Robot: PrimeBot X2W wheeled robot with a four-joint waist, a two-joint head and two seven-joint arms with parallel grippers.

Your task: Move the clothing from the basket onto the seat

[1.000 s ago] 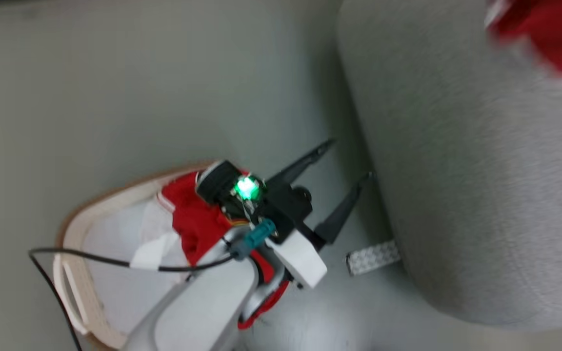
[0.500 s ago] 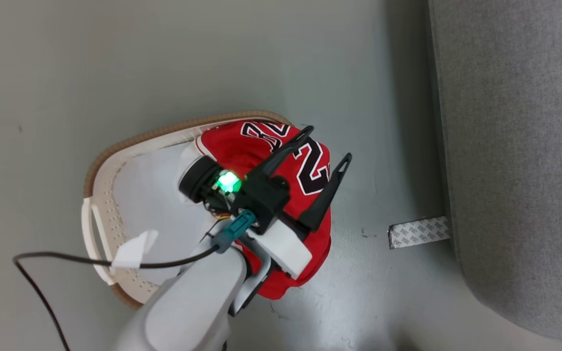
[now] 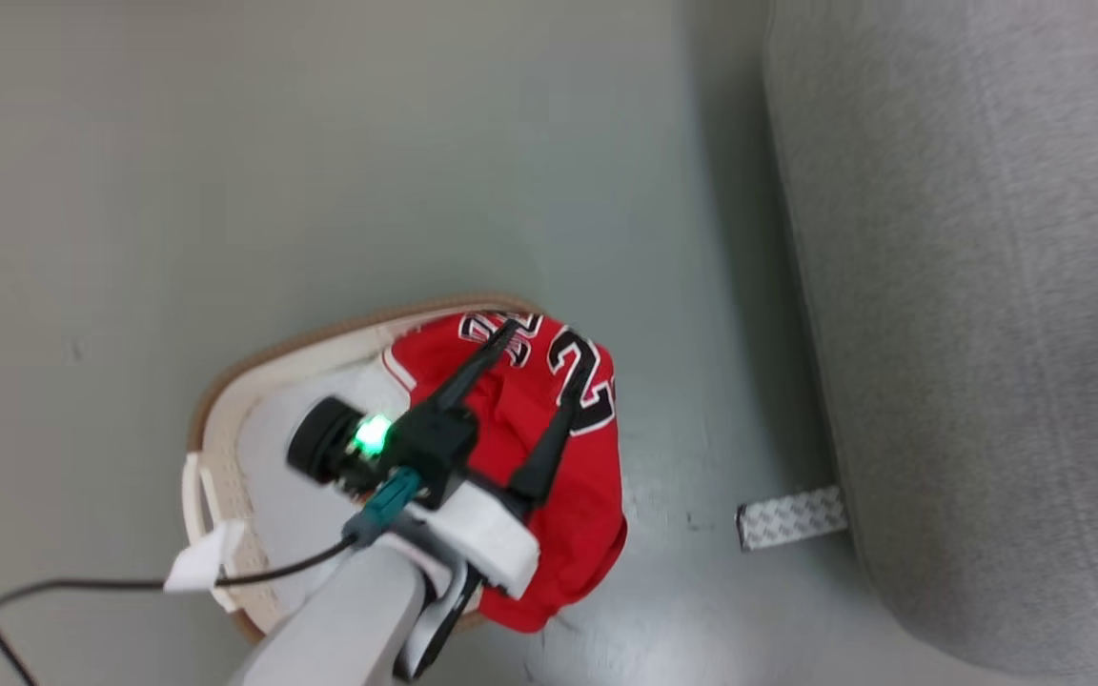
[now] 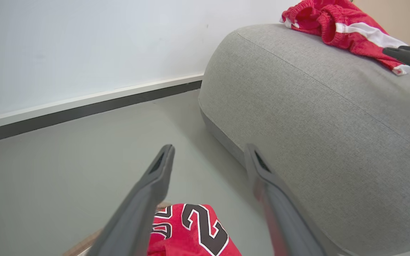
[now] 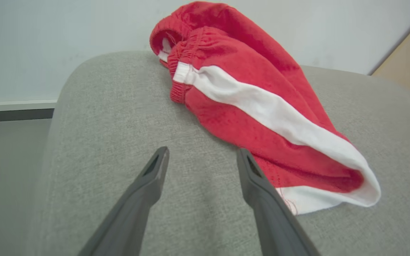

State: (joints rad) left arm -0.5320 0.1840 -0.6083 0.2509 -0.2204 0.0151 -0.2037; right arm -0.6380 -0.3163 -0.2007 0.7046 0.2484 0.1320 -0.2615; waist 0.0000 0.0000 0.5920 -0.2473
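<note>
Left gripper [image 3: 547,348] spread wide, empty, above jersey [image 3: 587,476] in basket [image 3: 225,410]; right gripper [image 5: 202,151] also wide, empty, but over seat (shorts [image 5: 262,106] just right of it on seat [image 5: 101,106]). Advise pinching a thick fold, lifting straight up.

On grey floor [image 3: 320,171]: cream basket [image 3: 320,341] standing apart from big grey seat [image 3: 968,286], patterned tape strip [image 3: 790,517] at seat's base; red shorts [image 5: 262,117] lying atop seat.

We find the seat [image 3: 968,286] cut off at the right edge, and the left arm [image 3: 358,610] hides part of the basket [image 3: 301,348]
</note>
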